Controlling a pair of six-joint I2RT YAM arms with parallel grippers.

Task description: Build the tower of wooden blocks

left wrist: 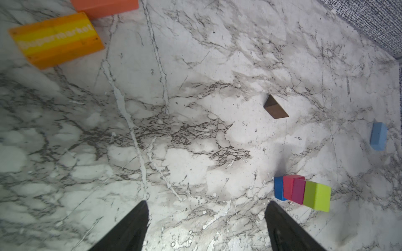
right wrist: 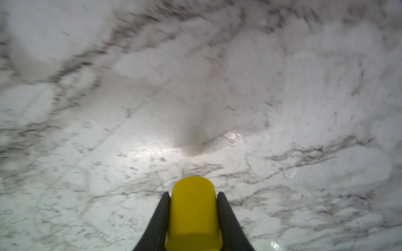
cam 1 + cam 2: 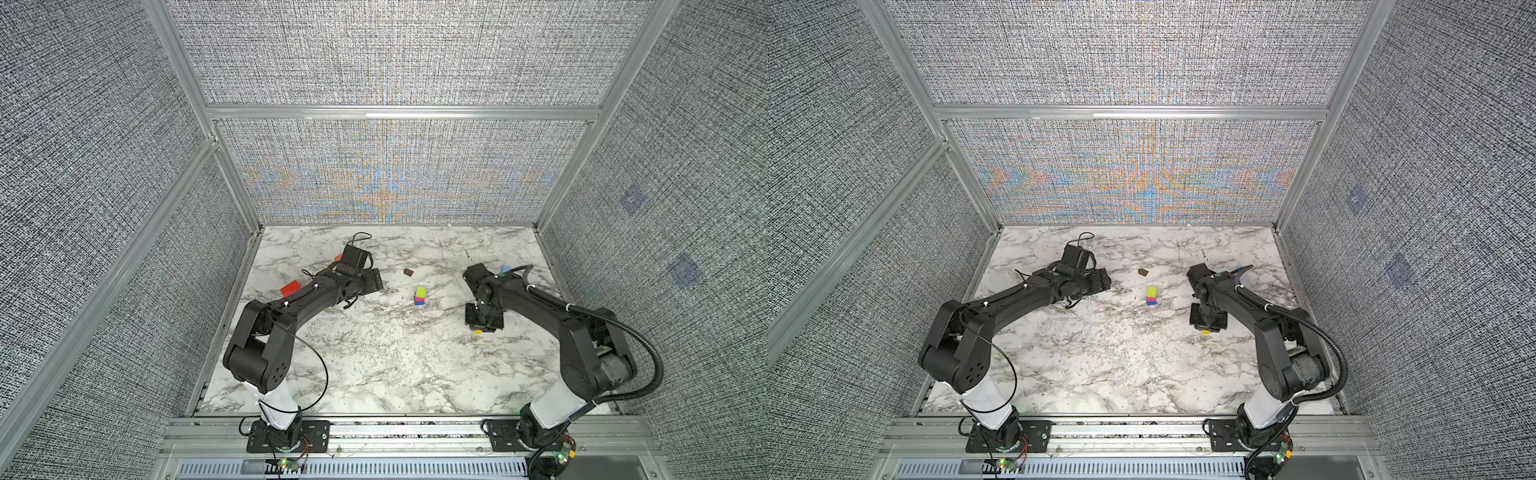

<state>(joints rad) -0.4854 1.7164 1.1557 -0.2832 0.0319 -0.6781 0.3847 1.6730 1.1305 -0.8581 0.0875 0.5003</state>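
Both top views look steeply down from high above the front edge of the worktop (image 3: pixel 374 374) toward the back wall (image 3: pixel 395 166), holding the whole surface. The left wrist view looks past the left pincer (image 1: pixel 206 204), low over the worktop, sharing the tower (image 1: pixel 302 191) and dark brown block (image 1: pixel 276 108) with them. The right wrist view, even nearer, looks past the yellow cylinder (image 2: pixel 193 215) in the right pincer (image 2: pixel 193 193).

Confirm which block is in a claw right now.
The yellow cylinder, clamped in the right claw. The rest sit on the table or in the stack; left claw is empty.
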